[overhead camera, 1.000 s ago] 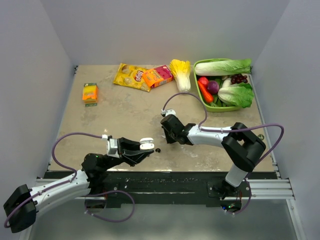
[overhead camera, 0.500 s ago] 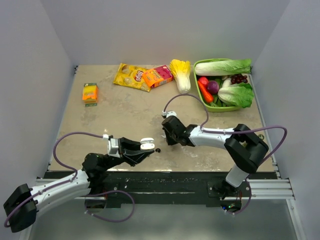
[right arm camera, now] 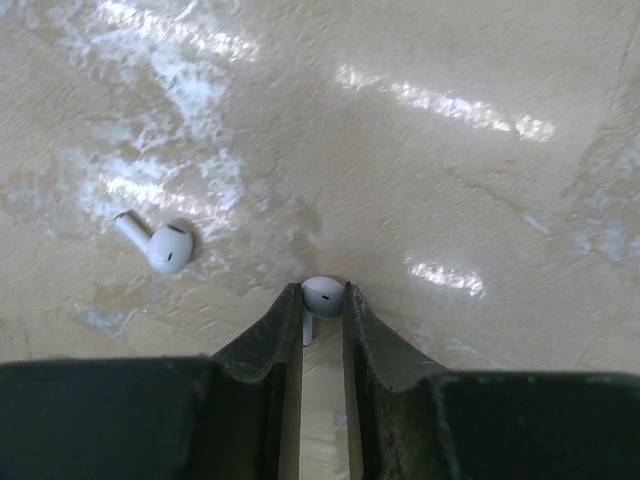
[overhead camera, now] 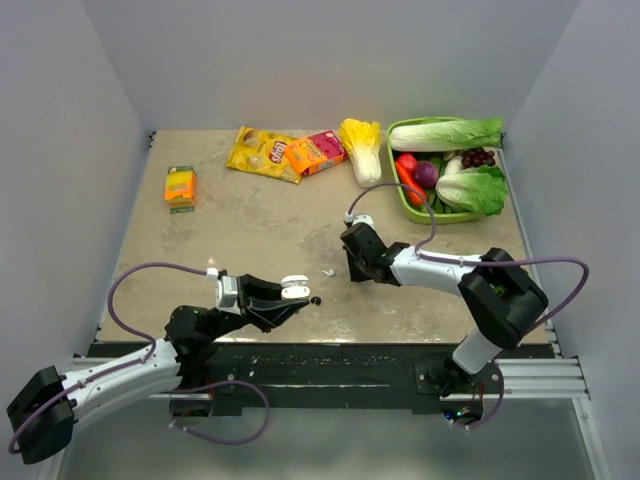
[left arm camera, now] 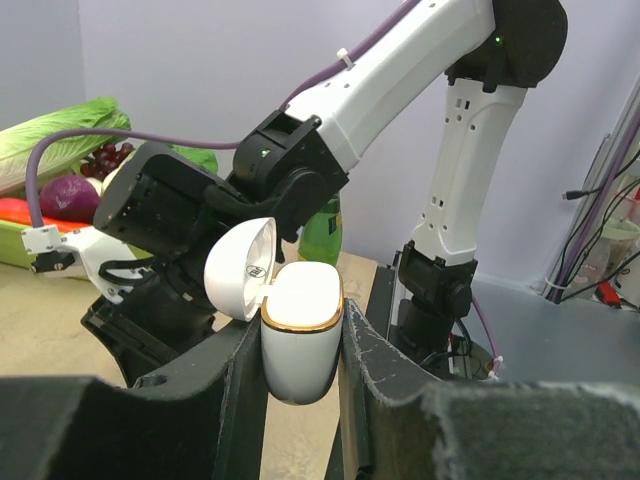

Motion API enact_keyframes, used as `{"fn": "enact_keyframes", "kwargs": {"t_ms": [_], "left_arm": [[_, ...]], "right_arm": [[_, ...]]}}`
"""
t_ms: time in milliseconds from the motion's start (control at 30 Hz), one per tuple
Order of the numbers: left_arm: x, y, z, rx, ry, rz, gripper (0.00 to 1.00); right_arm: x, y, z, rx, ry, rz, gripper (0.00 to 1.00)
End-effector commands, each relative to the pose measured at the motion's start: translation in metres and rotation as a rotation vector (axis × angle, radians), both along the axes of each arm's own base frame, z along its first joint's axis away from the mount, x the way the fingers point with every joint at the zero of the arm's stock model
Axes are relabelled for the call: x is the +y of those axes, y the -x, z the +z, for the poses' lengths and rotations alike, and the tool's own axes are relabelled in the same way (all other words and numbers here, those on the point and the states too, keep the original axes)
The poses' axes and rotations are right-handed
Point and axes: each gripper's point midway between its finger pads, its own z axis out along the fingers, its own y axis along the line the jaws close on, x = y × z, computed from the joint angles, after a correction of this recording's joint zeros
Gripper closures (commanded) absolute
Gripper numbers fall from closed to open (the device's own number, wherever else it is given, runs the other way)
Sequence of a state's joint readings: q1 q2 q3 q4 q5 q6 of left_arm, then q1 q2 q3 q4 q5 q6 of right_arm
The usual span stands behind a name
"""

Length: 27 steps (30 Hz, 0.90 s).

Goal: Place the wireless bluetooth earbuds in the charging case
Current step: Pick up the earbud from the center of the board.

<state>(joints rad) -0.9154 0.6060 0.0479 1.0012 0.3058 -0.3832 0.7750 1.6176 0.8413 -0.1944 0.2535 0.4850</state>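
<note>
The left gripper (left arm camera: pixel 300 352) is clamped on a glossy white oval charging case with a gold rim (left arm camera: pixel 301 330), one dark finger pressing each side. The case stands upright between the fingers, and its hinged lid (left arm camera: pixel 240 270) is swung open to one side. Seen from above, the left gripper (overhead camera: pixel 291 293) is close to the near edge of the mottled beige worktop (overhead camera: pixel 240 235), a little left of the middle. A tiny glossy black bud (overhead camera: pixel 316 299) lies on the worktop just beside its tip, on the side toward the right arm.

The right gripper (right arm camera: pixel 322 305) pinches a small white plastic earbud (right arm camera: pixel 322 295) at the very ends of its fingers. The rounded head shows between the tips and the stem runs back into the narrow gap. It cannot be told whether this earbud is clear of the surface. A second white earbud (right arm camera: pixel 160 244) lies loose on the worktop nearby, its stem pointing away from the gripper. From above, the right gripper (overhead camera: pixel 352 266) is near the middle of the worktop. The second white earbud (overhead camera: pixel 327 272) lies between the two grippers, touching neither.

Along the far edge lie a crinkled yellow snack bag (overhead camera: pixel 262 153), an orange-and-pink carton (overhead camera: pixel 315 152) resting against it, and a yellow-and-white leafy cabbage (overhead camera: pixel 362 148). A green plastic basket (overhead camera: pixel 398 190) filled with vegetables stands in the far right corner. A small orange packet (overhead camera: pixel 180 186) lies near the left edge.
</note>
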Motion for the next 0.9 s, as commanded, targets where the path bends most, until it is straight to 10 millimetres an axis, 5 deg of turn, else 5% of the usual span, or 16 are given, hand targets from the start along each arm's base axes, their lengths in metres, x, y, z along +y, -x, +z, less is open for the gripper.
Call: {"fn": "enact_keyframes", "kwargs": {"t_ms": [0, 233, 867], "left_arm": [[0.009, 0.003, -0.059, 0.072, -0.072, 0.014, 1.0], [0.01, 0.001, -0.061, 0.073, -0.076, 0.025, 1.0], [0.011, 0.01, -0.058, 0.034, -0.052, -0.009, 1.0]], "right_arm": [[-0.01, -0.02, 0.0, -0.007, 0.045, -0.012, 0.98], [-0.009, -0.016, -0.004, 0.04, 0.061, 0.018, 0.62], [-0.005, -0.016, -0.003, 0.248, 0.082, 0.075, 0.5]]}}
